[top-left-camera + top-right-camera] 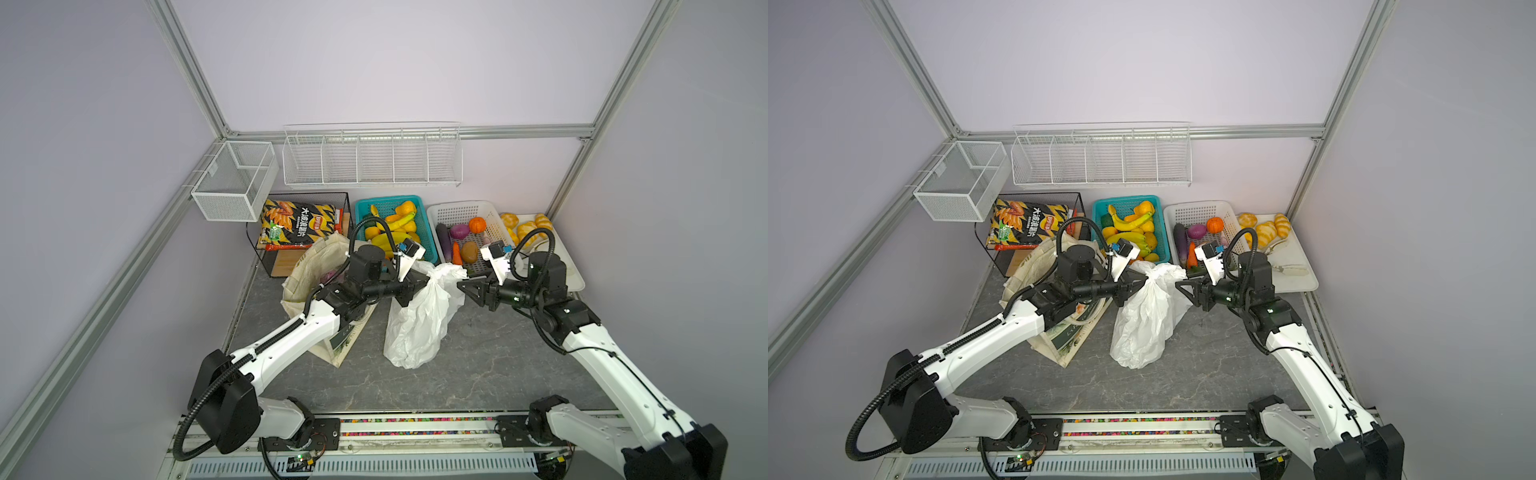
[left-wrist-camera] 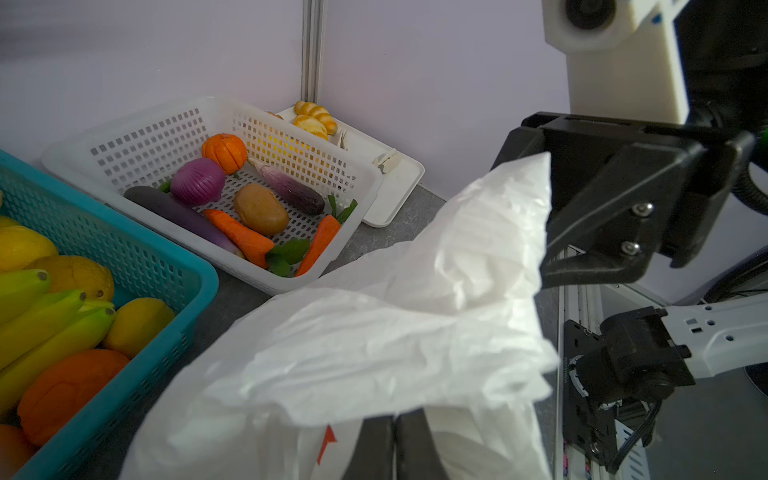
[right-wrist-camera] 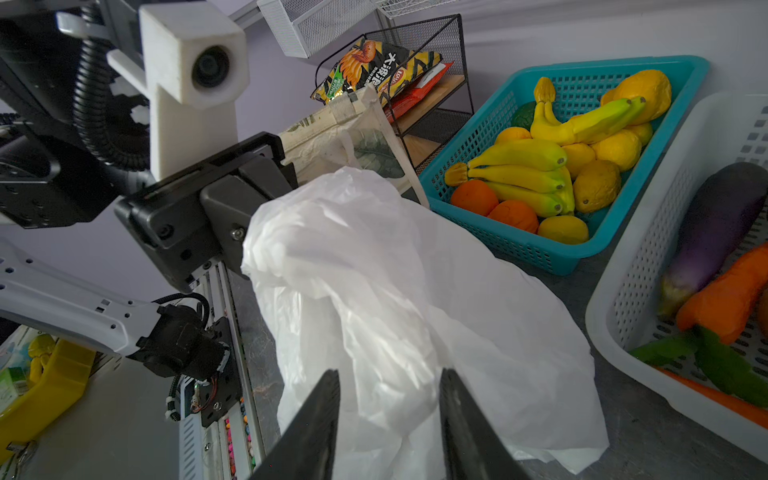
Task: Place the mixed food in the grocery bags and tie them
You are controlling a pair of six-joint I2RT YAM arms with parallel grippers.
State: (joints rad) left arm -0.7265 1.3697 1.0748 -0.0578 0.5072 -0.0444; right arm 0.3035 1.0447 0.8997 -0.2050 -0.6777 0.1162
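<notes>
Beside the teal basket (image 3: 519, 245) of bananas (image 3: 523, 156), left fingers (image 2: 376, 449) pinch the white plastic bag (image 1: 415, 328); right fingers (image 3: 316, 432) stand apart.

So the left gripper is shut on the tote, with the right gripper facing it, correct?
No: the left gripper is shut on the white bag, not the tote, as the left wrist view shows. The right gripper does face it.

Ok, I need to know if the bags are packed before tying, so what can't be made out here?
Plastic bag contents: opaque film, every view.
Canvas tote interior: left arm covers its mouth, both top views.
Left tool's tips: buried under folds, left wrist view.
</notes>
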